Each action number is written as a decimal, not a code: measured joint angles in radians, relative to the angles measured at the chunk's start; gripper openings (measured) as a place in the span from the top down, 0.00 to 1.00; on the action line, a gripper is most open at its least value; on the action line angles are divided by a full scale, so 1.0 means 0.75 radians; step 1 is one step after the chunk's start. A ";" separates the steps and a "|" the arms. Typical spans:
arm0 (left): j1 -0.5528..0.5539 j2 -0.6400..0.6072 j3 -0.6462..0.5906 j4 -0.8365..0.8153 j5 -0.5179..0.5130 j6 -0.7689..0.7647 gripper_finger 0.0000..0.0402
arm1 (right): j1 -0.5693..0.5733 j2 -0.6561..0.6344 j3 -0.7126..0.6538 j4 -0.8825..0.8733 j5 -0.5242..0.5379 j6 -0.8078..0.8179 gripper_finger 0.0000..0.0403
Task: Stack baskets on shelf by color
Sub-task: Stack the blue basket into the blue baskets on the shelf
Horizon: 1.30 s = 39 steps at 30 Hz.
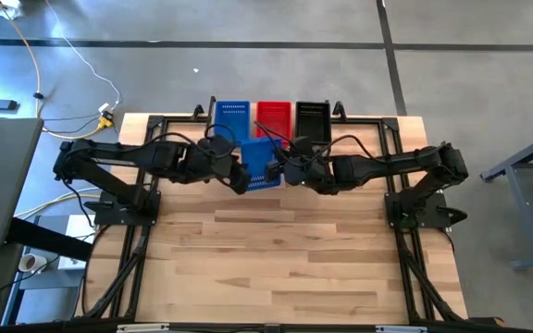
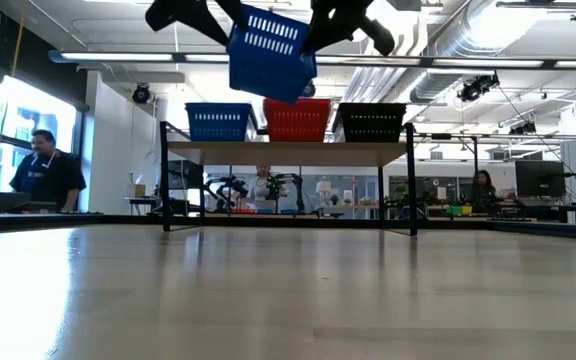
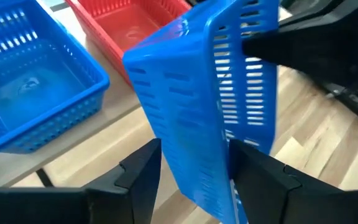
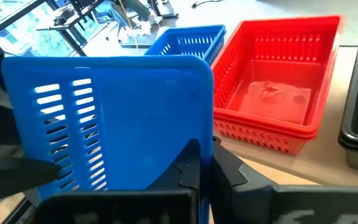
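Blue basket [image 1: 261, 164] is tilted in the air just in front of the shelf [image 2: 288, 153], pinched between my arms. Right gripper [image 4: 205, 163] clamped on its rim; left gripper [image 3: 194, 163] fingers spread, straddling its other wall. Blue, red [image 1: 273, 117], black [image 1: 312, 118] stacks left-to-right on shelf.

Bright, even ceiling light; glare on the tabletop [image 2: 288, 290], near fingers [image 3: 135, 180] blurred.

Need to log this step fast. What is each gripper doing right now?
Left gripper: open, fingers either side of the tilted blue plastic mesh basket.
Right gripper: shut on that basket's wall, holding it above the table.
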State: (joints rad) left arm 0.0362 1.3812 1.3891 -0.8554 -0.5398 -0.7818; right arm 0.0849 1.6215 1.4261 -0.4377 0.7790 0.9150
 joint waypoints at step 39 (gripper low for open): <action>0.106 -0.036 0.010 -0.012 0.024 0.154 0.99 | -0.045 -0.144 0.002 0.112 -0.107 -0.413 0.66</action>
State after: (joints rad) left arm 0.1156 1.3544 1.3966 -0.8644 -0.5216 -0.6666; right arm 0.0509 1.5135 1.4273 -0.3540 0.6990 0.6056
